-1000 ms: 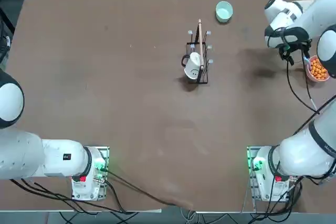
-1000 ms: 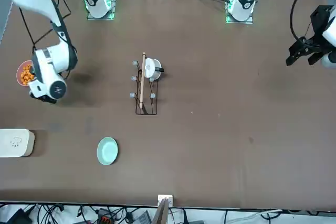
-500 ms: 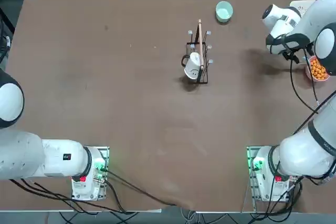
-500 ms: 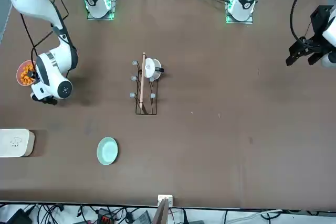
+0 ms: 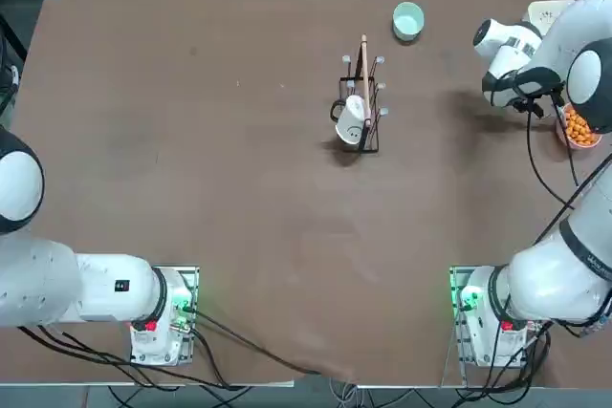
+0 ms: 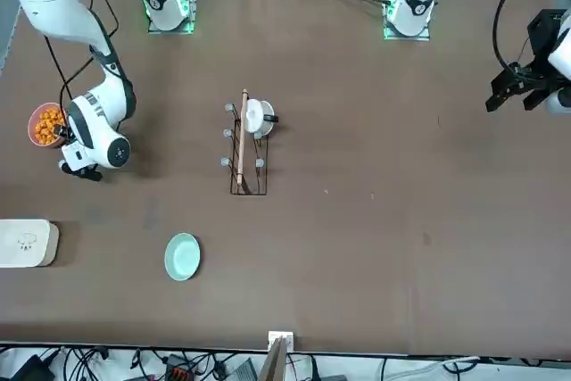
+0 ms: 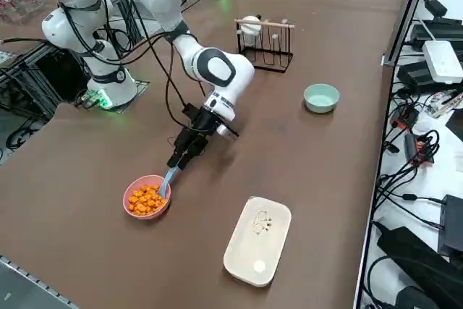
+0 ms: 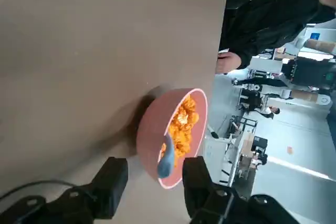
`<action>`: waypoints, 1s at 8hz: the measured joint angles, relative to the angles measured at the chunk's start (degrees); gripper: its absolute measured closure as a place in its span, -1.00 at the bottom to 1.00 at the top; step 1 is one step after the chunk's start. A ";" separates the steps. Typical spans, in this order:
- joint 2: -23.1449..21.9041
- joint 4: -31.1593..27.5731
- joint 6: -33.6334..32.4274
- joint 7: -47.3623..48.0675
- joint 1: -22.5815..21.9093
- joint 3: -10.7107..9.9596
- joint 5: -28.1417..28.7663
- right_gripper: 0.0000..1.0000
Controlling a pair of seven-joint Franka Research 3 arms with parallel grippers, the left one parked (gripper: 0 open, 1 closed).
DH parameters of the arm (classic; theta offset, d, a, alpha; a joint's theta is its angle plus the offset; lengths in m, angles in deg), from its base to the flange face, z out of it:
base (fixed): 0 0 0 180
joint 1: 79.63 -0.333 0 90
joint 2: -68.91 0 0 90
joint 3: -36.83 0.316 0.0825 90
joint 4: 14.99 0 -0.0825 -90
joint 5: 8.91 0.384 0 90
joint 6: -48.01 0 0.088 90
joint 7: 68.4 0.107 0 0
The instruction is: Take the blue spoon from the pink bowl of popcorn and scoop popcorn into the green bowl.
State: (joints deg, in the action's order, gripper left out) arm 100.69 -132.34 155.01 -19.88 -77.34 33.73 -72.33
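Pink bowl [image 7: 147, 197] of popcorn [image 7: 147, 200] sits near the desk's [image 7: 304, 150] right edge, spoon [image 7: 168, 177] leaning on its rim. The right claw [image 7: 185, 155] straddles the handle, fingers [image 8: 111, 179] apart, not gripping. Green bowl [image 7: 321, 97] stands well apart.

Two bowls: pink bowl [image 7: 147, 197], green bowl [image 7: 321, 98]; one blue spoon [image 7: 167, 179].

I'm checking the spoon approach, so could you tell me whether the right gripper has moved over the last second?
Yes. In the front view the right gripper has shifted right, uncovering the pink bowl.
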 joint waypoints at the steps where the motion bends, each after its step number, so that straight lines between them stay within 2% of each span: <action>1: 0.01 0.00 0.00 0.01 0.20 -0.04 -0.34 -0.30; 4: 0.07 0.00 0.00 0.02 1.01 -0.05 -0.95 -0.21; 5: 0.07 0.00 0.00 0.02 1.07 -0.05 -0.98 0.03; 8: 0.22 -0.04 -0.01 0.03 1.08 -0.05 -1.06 0.47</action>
State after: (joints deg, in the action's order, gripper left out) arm 100.91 -132.38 155.00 -19.85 -76.25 33.69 -73.38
